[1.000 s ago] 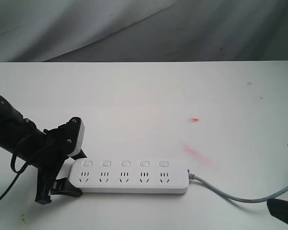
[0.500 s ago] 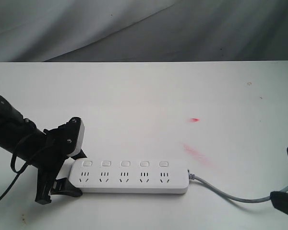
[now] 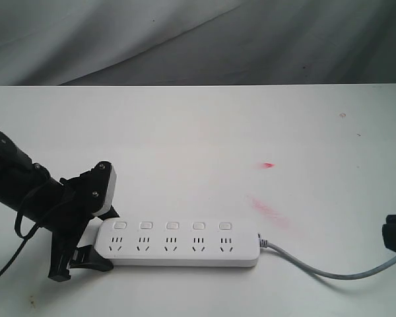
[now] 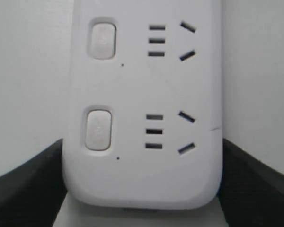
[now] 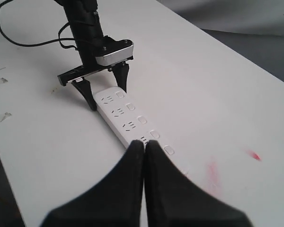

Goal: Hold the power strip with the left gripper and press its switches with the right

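On the white table point(image 3: 185, 132), the left gripper point(image 3: 104, 239) at eight o'clock pinches the end of the power strip point(image 3: 178, 251) at six o'clock, so the holding looks done, but the right gripper point(image 5: 144, 150), pressed together at four o'clock, is not yet on the switches point(image 3: 172, 225).

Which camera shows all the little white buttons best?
Exterior view: all five small square white buttons line up unblocked. Left wrist view shows only two, close up; right wrist view shows them tiny, slanted.
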